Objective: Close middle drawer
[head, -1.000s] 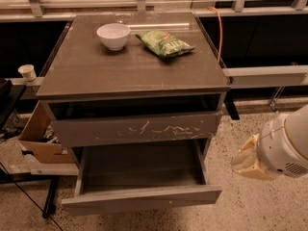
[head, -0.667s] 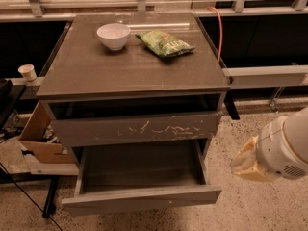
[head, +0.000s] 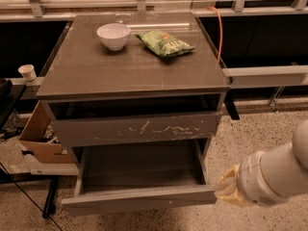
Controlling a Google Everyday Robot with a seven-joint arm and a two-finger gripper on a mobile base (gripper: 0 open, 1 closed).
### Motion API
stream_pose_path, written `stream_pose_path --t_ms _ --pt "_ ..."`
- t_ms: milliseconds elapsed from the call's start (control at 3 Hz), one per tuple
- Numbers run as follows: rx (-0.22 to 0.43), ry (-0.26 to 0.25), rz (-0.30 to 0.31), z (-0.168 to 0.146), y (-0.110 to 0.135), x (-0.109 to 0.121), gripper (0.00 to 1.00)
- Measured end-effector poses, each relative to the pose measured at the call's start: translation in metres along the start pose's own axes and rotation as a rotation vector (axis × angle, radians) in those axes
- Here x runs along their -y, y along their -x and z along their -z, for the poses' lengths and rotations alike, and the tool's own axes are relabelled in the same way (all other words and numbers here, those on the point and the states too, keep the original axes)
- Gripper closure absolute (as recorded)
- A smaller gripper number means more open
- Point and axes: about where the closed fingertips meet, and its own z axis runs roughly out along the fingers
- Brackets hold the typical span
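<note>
The middle drawer (head: 139,197) is pulled far out of the grey-brown cabinet, and its plain front panel faces me low in the camera view. Its inside (head: 139,165) looks empty. Above it is the front streaked with white scratches (head: 144,128), standing slightly out. My gripper (head: 229,189), a yellowish tip on a white arm (head: 274,174), is at the lower right, right beside the right end of the middle drawer's front panel. The lowest front is out of view.
A white bowl (head: 113,35) and a green snack bag (head: 164,43) lie on the cabinet top (head: 130,69). A cardboard box (head: 41,138) and a paper cup (head: 27,72) are to the left. A railing (head: 264,73) and an orange cable (head: 220,30) are to the right. The floor is speckled.
My gripper has moved down and left, closer to the right end of the middle drawer's front. The drawer stays pulled out.
</note>
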Motion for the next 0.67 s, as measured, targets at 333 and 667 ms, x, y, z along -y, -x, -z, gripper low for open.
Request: stream_pose_path --t_ms 333,667 --pt "0.053 0.014 0.007 -0.0424 -0.0113 -0.0161 1.00" --pt "0.053 0.014 0.007 -0.0424 -0.0113 -0.0161 1.00"
